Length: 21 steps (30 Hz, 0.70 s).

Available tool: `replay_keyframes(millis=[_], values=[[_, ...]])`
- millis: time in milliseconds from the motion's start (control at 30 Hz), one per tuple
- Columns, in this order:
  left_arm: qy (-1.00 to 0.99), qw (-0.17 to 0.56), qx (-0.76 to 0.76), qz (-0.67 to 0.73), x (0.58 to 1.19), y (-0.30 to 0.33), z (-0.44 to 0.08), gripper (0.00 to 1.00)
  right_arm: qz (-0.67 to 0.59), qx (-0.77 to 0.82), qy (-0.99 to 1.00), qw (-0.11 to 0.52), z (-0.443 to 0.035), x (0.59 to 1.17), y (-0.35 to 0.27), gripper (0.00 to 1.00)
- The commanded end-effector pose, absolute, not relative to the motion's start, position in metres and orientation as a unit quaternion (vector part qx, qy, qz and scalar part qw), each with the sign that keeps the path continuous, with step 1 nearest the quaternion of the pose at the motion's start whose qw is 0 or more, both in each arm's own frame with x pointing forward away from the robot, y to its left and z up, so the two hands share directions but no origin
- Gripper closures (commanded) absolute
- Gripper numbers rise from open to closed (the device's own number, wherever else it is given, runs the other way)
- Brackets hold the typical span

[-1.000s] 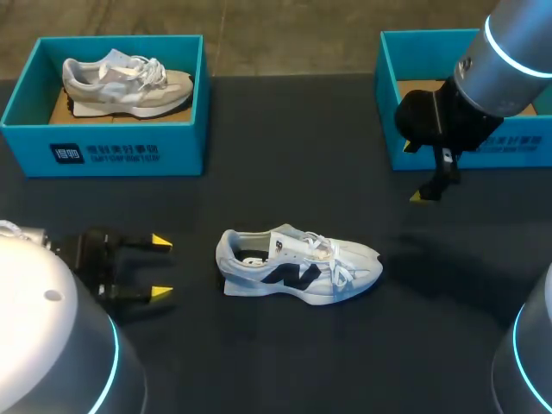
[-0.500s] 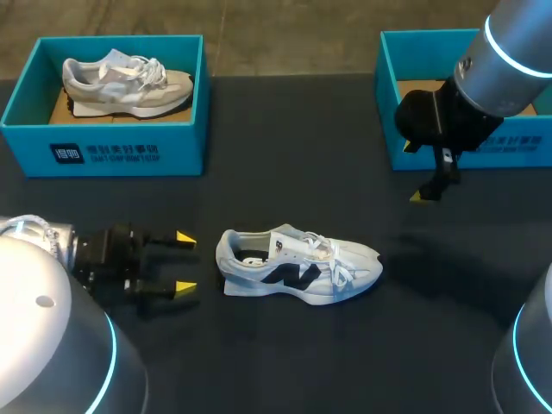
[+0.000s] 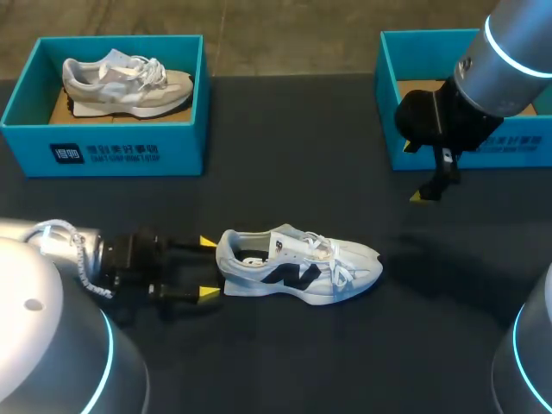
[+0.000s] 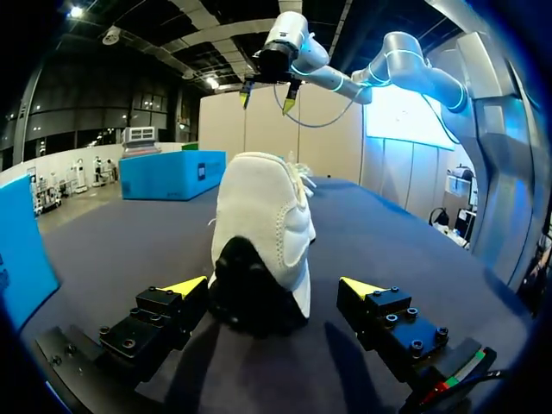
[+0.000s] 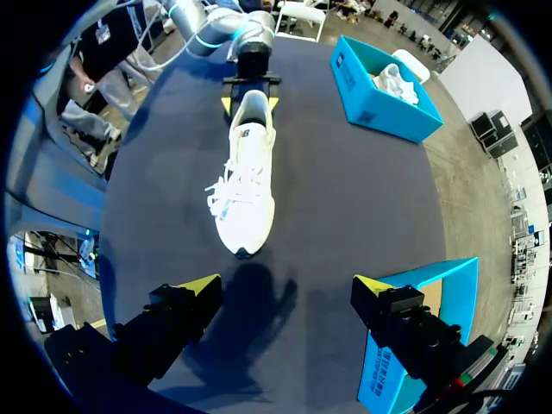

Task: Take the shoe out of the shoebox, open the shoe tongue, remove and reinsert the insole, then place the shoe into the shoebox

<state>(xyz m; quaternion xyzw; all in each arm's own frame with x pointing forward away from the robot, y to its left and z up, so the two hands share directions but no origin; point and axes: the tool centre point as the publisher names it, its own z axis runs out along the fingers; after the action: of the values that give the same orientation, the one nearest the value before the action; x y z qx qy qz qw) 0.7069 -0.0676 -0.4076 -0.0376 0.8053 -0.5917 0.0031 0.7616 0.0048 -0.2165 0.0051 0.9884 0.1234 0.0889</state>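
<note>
Step 1 done: white mesh sneaker with black logo [image 3: 297, 266] sits unboxed, heel at the wide jaws of our left gripper [image 3: 208, 267]; right gripper [image 5: 289, 285] wide, empty; tongue, insole, reboxing remain.

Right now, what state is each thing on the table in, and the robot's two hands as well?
left shoebox: lidless, holds a shoe.
grey shoe: lying inside the left shoebox.
right shoebox: lidless, no shoe showing, partly hidden by the arm.
white shoe: outside both boxes, upright on its sole, laced.
left hand: open, a finger either side of the white shoe's heel.
right hand: open, empty, in the air near the right shoebox.
</note>
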Motion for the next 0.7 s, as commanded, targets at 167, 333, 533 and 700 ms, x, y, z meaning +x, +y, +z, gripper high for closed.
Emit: replay_keyframes(millis=[167, 333, 533, 700], values=[[0.805, 0.006, -0.031, -0.593, 0.718, -0.082, -0.41, 0.0, 0.122, 0.006, 0.988, 0.089, -0.218, 0.762, 0.006, 0.0], [0.806, 0.002, -0.029, -0.591, 0.723, -0.088, -0.411, 0.0, 0.122, 0.006, 0.988, 0.089, -0.218, 0.762, 0.006, 0.0], [0.804, -0.005, -0.033, -0.594, 0.721, -0.093, -0.41, 0.0, 0.122, 0.006, 0.988, 0.089, -0.218, 0.762, 0.006, 0.0], [0.8, -0.014, -0.037, -0.598, 0.718, -0.098, -0.413, 0.0, 0.122, 0.006, 0.988, 0.089, -0.218, 0.762, 0.006, 0.0]])
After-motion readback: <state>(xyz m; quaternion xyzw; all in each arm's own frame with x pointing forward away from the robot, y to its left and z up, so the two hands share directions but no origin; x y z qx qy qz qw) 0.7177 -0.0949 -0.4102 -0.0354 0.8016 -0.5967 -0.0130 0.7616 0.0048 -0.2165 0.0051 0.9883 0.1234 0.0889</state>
